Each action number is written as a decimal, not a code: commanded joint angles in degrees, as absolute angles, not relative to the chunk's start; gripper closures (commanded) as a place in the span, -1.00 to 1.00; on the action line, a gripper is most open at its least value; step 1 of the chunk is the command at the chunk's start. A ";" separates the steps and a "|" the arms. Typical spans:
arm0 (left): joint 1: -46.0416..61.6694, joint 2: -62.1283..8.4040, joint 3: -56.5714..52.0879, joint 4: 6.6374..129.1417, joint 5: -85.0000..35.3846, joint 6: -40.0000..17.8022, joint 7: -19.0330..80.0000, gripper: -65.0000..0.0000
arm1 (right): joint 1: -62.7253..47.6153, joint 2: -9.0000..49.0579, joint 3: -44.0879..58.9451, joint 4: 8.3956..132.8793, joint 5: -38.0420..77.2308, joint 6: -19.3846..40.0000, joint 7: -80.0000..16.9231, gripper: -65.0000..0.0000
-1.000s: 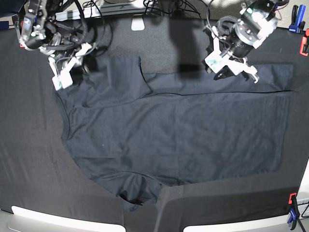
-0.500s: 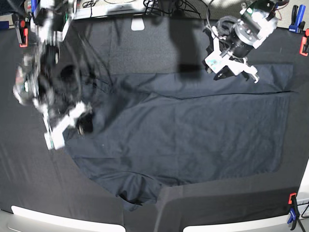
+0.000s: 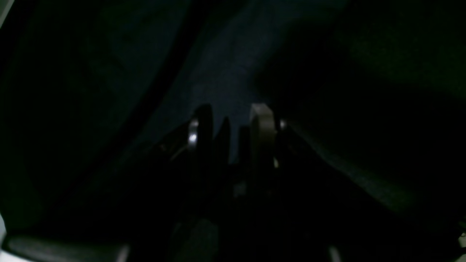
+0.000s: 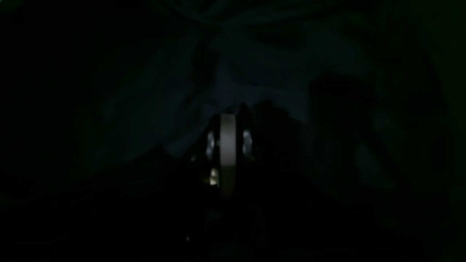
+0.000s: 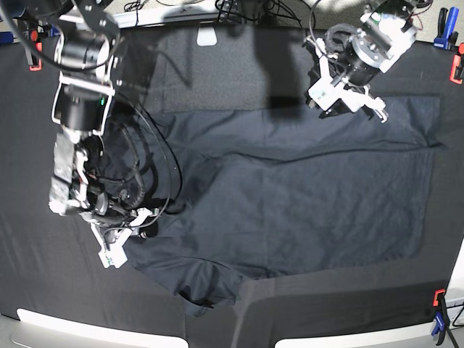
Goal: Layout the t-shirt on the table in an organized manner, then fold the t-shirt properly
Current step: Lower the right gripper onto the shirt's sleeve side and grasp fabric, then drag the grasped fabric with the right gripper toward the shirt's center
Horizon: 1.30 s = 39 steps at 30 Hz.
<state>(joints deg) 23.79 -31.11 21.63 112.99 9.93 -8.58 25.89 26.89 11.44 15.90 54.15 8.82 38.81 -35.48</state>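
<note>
Since a second ago we see the right gripper [image 5: 119,243] swung from near toward far edge, clenched on the t-shirt [image 5: 290,196], dragging its sleeve across. Left gripper [image 5: 348,101] hovers part open over the shirt. Shirt's long axis runs left-right on the table [image 5: 43,290].

The table [image 5: 217,72] wears black creased cloth; the t-shirt [image 5: 304,203] lies spread across it; clamps [image 5: 439,312] grip its edges.
</note>
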 commanded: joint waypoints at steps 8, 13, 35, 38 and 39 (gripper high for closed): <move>23.68 -31.44 21.37 114.15 10.04 -7.88 25.10 0.51 | 29.85 11.92 16.05 53.98 5.93 34.46 -28.73 1.00; 23.70 -31.44 21.37 114.15 10.04 -7.86 25.34 0.51 | 29.82 11.92 16.05 53.98 6.20 34.48 -29.17 1.00; 23.68 -31.44 21.37 114.15 10.46 -7.86 25.30 0.51 | 2.00 11.55 16.05 86.19 25.32 40.00 -39.09 1.00; 23.68 -31.44 21.37 114.15 10.46 -7.86 25.32 0.51 | -2.00 9.69 16.05 90.02 25.98 40.00 -39.18 1.00; 23.68 -31.44 21.37 114.15 10.46 -7.86 25.30 0.51 | -3.03 8.71 16.05 90.96 25.98 40.00 -39.31 1.00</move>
<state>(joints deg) 23.81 -31.11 21.63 112.99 10.28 -8.34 26.63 -3.97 8.51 15.99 89.86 24.36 39.48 -40.40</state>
